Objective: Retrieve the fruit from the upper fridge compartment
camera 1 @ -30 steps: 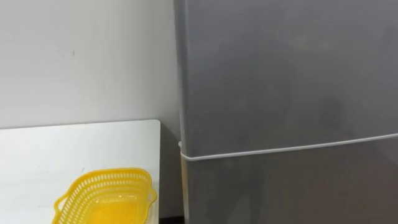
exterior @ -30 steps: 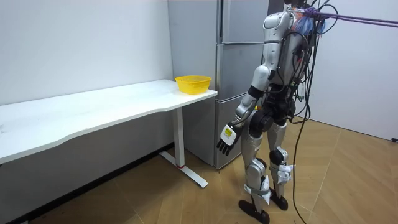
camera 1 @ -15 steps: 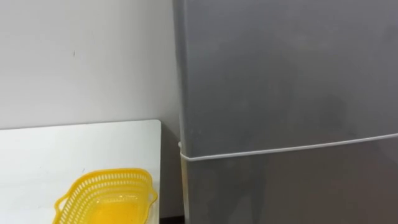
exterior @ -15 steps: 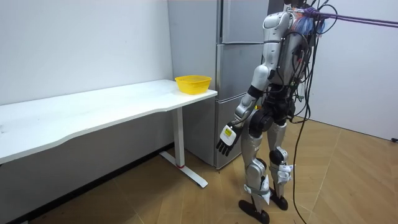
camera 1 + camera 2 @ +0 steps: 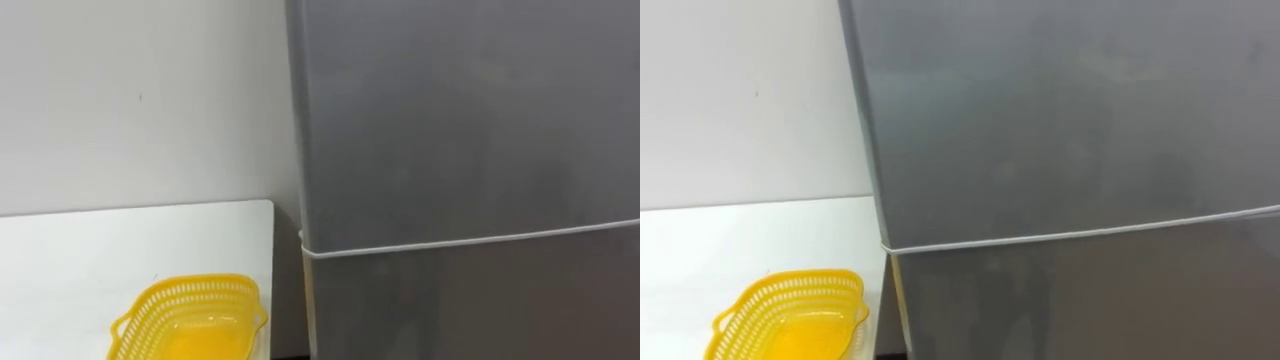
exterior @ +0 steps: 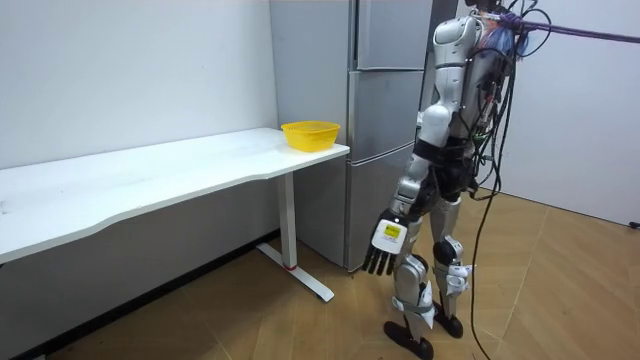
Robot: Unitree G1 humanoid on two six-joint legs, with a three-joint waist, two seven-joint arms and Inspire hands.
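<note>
My left hand [image 6: 385, 245] has swung, fingers straight, holding nothing | upper fridge door [image 5: 470, 120], right of frame, is shut, so my thing is hidden inside | yellow basket [image 5: 190, 318] sits lower left on white table [image 5: 60, 250], I guess to catch it.

A grey fridge [image 5: 470, 130] fills the right of the frame, a pale seam [image 5: 470, 243] crossing its lower part; lower left, a yellow basket [image 5: 200, 285] sits on a white table [image 5: 60, 260]
</note>
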